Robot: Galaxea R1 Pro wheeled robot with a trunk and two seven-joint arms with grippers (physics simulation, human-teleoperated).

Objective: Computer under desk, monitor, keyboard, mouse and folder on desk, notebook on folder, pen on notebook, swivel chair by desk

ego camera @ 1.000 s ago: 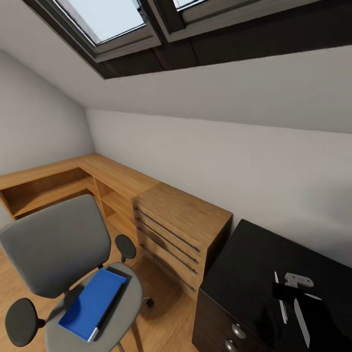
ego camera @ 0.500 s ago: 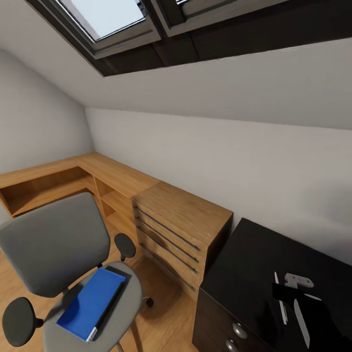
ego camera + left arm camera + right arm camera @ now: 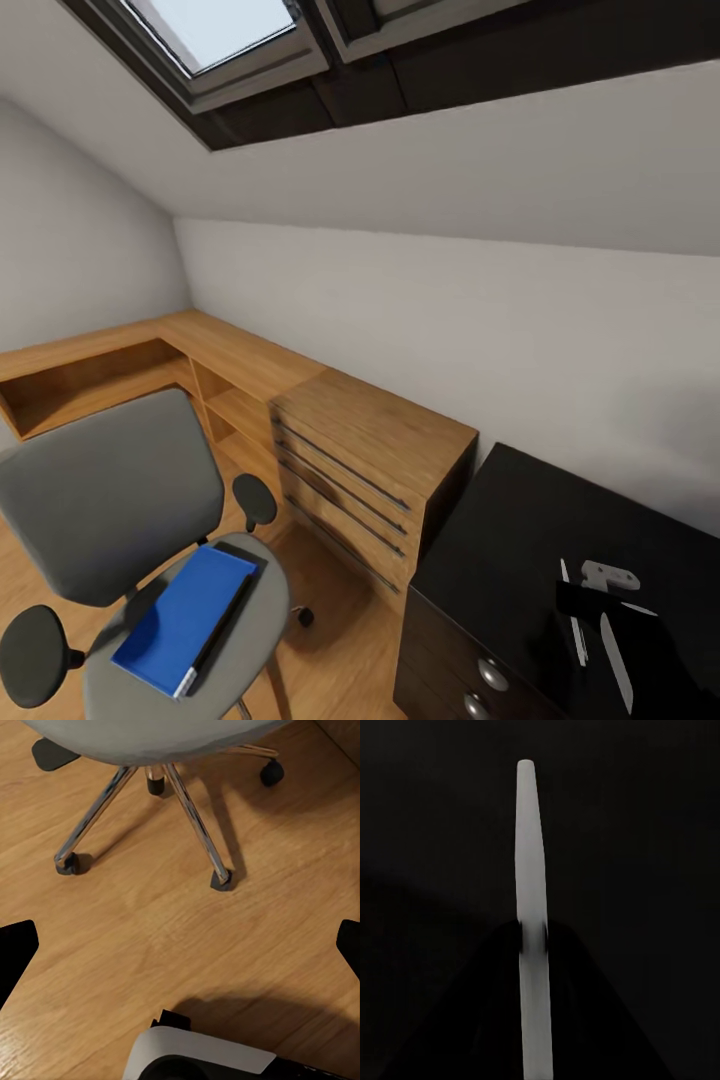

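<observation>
Head view, left side: the swivel chair (image 3: pixel 110 500) stands on the wooden floor (image 3: pixel 340 660), in front of a low wooden shelf unit (image 3: pixel 90 385).
Chair seat: the folder (image 3: pixel 180 620) lies flat on it, with a dark strip along the folder's right edge.
Left tool: in the left wrist view the left tool (image 3: pixel 180 945) hangs over bare floor with its black fingertips (image 3: pixel 15 945) spread wide apart and nothing between them. The chair's chrome star base (image 3: pixel 187 810) lies just ahead of it, not touching.
Folder against left tool: the folder is up on the seat, above the level of this tool and well apart from it.
Middle: a light wooden drawer chest (image 3: pixel 370 470) stands against the white wall, just left of the desk.
Desk: the desk (image 3: pixel 500 540) fills the lower right corner, with round drawer knobs (image 3: pixel 488 675) on its front.
Right tool: in the right wrist view the right tool (image 3: pixel 534 934) appears to pinch the pen (image 3: pixel 529 832).
Pen against right tool: the pen runs straight out past the fingertips over the black desktop.
</observation>
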